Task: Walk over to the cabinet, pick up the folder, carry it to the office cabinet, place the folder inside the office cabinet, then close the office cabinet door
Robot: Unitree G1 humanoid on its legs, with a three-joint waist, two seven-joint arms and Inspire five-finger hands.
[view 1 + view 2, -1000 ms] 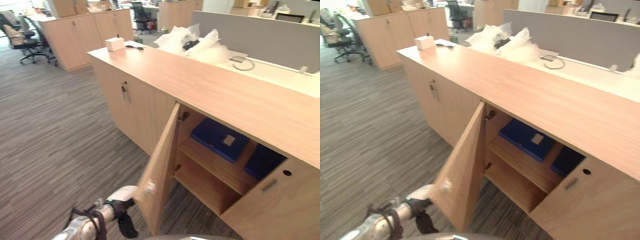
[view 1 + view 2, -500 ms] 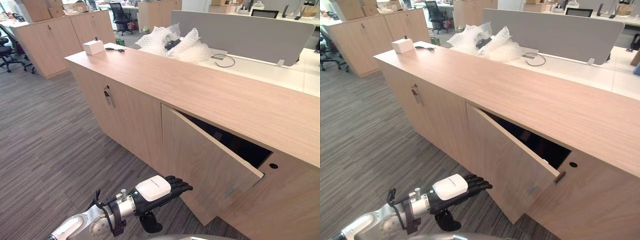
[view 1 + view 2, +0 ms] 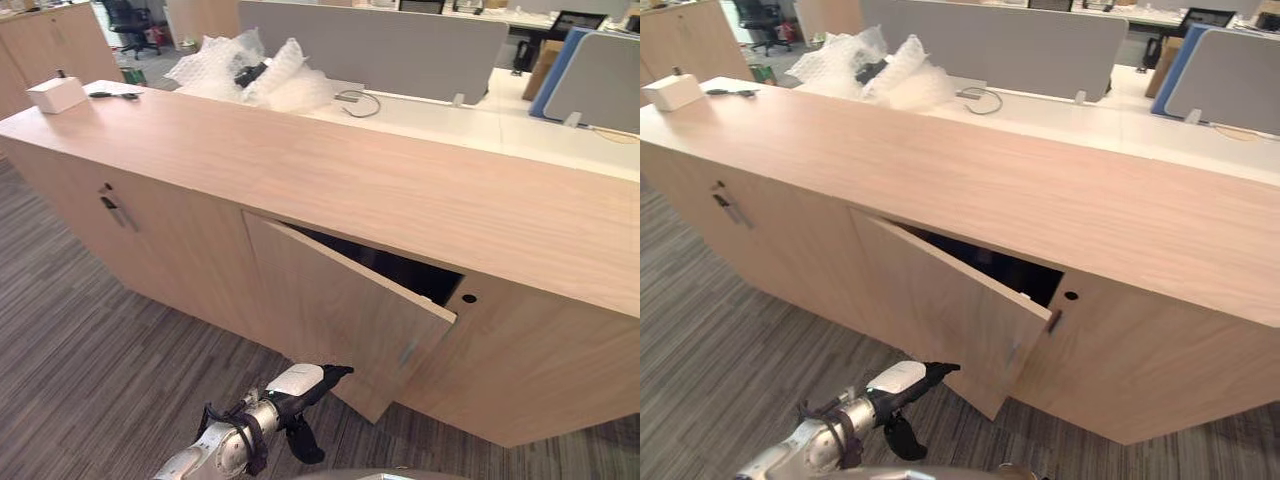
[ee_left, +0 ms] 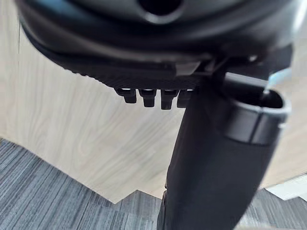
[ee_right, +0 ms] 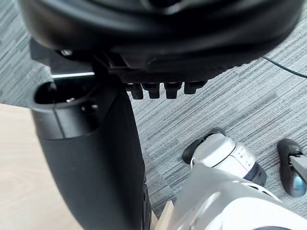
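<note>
Light wood-grain office cabinet (image 3: 330,165) spans the left eye view, its flat wooden door (image 3: 335,305) ajar, free edge standing out at 3 o'clock; the gap is dark, the folder not discernible. At 6 o'clock the dark left hand (image 3: 298,382) points straight fingers (image 3: 336,372) at the door's lower face. Left wrist view: fingers extended, thumb apart, wood just ahead. Right wrist view: the dark right hand (image 5: 168,28) hangs relaxed, empty, over grey striped carpet (image 5: 249,110).

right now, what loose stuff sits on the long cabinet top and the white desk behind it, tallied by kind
white box: 1
dark thing by the box: 1
bubble wrap heap: 1
dark thing in the wrap: 1
cable loop: 1
total: 5
</note>
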